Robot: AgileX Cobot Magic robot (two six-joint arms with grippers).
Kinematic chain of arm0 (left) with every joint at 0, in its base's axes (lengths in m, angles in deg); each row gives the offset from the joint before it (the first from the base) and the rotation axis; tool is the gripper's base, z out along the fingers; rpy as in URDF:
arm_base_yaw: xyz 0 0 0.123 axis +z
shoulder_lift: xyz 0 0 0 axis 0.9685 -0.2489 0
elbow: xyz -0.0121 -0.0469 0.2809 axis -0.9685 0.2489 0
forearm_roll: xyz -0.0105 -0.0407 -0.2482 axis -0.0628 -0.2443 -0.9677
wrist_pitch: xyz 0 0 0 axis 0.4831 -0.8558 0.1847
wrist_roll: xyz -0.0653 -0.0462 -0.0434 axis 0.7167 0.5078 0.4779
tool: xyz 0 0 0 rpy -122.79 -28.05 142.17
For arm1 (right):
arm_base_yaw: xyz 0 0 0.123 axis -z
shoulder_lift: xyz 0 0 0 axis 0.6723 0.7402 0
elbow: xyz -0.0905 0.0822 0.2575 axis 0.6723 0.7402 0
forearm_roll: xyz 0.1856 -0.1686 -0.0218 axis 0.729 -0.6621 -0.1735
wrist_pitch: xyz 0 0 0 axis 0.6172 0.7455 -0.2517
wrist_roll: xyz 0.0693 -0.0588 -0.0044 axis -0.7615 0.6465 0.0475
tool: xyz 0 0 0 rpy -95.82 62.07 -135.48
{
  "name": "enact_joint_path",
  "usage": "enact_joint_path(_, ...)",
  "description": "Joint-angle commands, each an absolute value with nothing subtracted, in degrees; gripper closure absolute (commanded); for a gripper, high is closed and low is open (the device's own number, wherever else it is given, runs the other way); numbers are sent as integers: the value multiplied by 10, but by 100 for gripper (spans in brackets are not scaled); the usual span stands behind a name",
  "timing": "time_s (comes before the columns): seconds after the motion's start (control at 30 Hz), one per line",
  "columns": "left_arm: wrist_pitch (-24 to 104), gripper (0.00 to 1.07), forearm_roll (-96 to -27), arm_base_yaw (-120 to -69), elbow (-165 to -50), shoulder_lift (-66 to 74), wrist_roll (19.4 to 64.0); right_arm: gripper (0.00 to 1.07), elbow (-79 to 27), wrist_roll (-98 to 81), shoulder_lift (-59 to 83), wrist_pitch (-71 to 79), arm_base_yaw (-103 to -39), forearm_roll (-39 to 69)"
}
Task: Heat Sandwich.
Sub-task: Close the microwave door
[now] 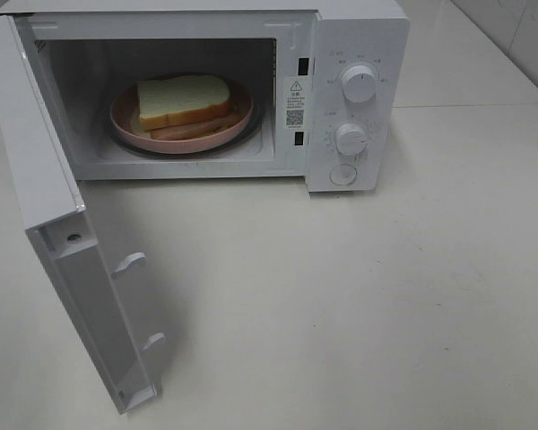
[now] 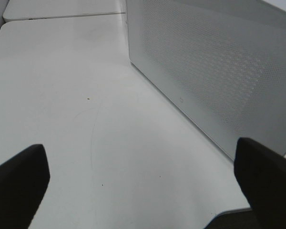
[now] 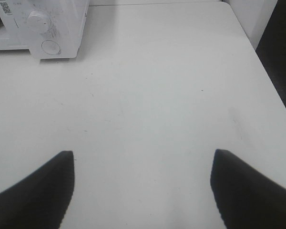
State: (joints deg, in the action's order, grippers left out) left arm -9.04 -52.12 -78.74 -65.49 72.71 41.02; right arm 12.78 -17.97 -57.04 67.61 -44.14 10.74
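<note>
The sandwich (image 1: pixel 184 100) lies on a pink plate (image 1: pixel 125 125) inside the microwave (image 1: pixel 359 54), whose door (image 1: pixel 63 233) stands swung wide. The left jaws are spread wide and hold nothing. They hover over the bench (image 1: pixel 341 296) beside the door's outer face, which screens the sandwich from them. The right jaws, likewise wide apart and empty, hang above the bench, well apart from the microwave's dial panel (image 3: pixel 62 28) and the sandwich.

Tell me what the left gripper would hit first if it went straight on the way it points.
Most likely the bare table: the left gripper points slantwise down at it with nothing lying between. The open microwave door stands to one side of that line; depth is unclear, so it might graze it.
</note>
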Motion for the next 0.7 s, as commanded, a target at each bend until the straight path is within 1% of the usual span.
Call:
enact_joint_path(0.03, -86, 9, -521, -786, -654, 737, 412, 31, 130, -183, -586, 670, -436, 109)
enact_joint_path(0.7, -86, 9, -521, -786, -654, 737, 412, 31, 130, -183, -586, 670, -436, 109)
